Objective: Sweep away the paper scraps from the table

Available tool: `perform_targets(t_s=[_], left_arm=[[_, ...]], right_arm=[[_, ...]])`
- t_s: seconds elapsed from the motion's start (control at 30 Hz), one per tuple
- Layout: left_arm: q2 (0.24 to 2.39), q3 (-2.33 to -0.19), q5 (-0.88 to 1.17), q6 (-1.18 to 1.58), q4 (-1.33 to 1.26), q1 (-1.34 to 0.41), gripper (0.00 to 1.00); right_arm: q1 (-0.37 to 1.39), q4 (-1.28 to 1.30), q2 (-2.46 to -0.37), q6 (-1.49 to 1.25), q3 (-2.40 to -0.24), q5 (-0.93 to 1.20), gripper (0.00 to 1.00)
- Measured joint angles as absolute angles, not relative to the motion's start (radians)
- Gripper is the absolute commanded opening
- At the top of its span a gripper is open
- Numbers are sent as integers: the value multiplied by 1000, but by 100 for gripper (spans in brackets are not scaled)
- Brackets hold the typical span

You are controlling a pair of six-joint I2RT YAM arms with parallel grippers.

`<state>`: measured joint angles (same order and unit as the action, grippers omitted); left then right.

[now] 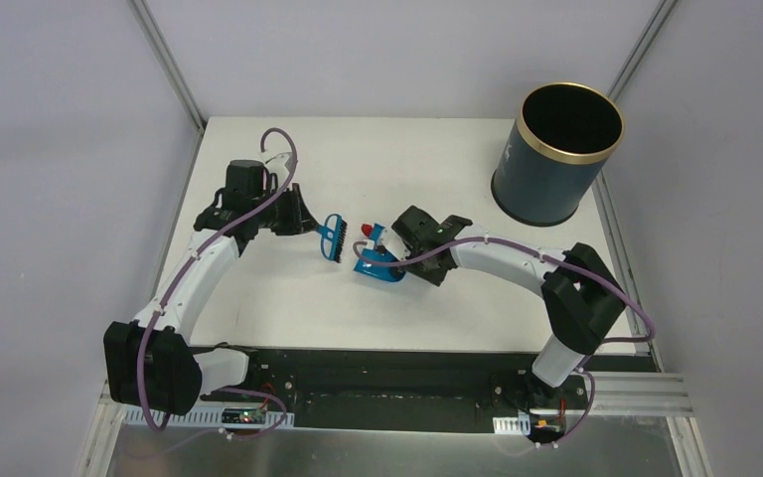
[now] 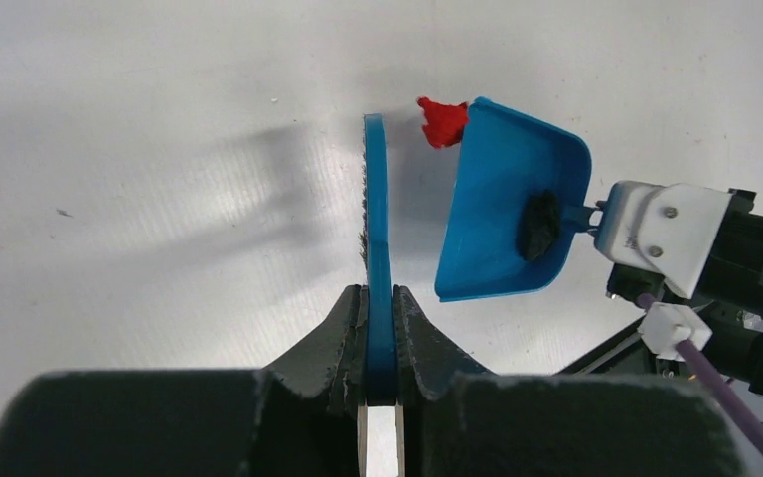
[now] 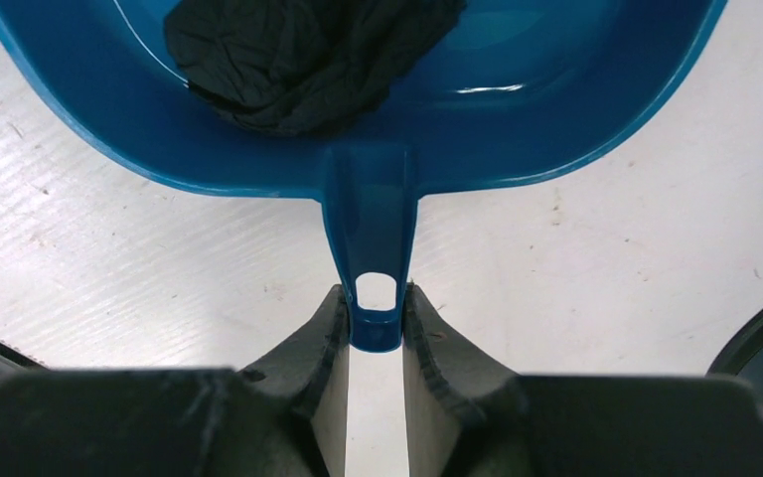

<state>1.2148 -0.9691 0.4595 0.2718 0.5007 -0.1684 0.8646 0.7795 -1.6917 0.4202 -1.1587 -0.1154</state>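
Lying out on the white table (image 1: pixel 258 288), near its middle, a red paper scrap (image 2: pixel 442 121) is sitting right at the far corner of the blue dustpan's (image 2: pixel 507 199) open lip; from the left wrist view it is looking as if it is touching that lip, though I cannot be sure. A dark crumpled wad (image 3: pixel 298 50) is resting inside the pan, deep at the back wall, close to where the handle is joining the body. From above, the red scrap (image 1: pixel 367 231) is showing between the pan (image 1: pixel 378 266) and the brush, with a paler fleck just beside it that is too small for me to make out.

The right end effector (image 3: pixel 376 308) is gripping the dustpan by the tip of its handle, both fingers pressing in narrow on the loop with the hanging hole. The pan's mouth is facing left, toward the brush.

The small blue brush (image 2: pixel 378 229) is standing edge-on just beside the pan's lip, apart from it, its dark bristles pointing toward the table. The left end effector (image 2: pixel 380 298) is clamping the brush handle, fingers drawn in tight on the thin blue plastic.

Well apart, at the far right corner of the table, a dark round bin (image 1: pixel 556 154) with a gold rim is standing upright, open at the top.
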Motion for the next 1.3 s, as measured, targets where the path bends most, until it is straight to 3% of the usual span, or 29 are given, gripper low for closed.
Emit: perform_targets(t_s=[0.33,0.7,1.1,1.3], left_arm=[[1217,-967,388,267,523,-169,0],[1354,-990,356,300,532,-168,0],[1647,-1305,283,312,543,-178,0],[1798,-1423,326,299,539,-266,0]], right_arm=[[847,769,-1680,428,-1148,-112,0],[783,953,-1682,474,-1100,-125,0],[682,1048,-1824,476,-1256,-147,0],[682,1070,-1883,476,-1343,-146,0]])
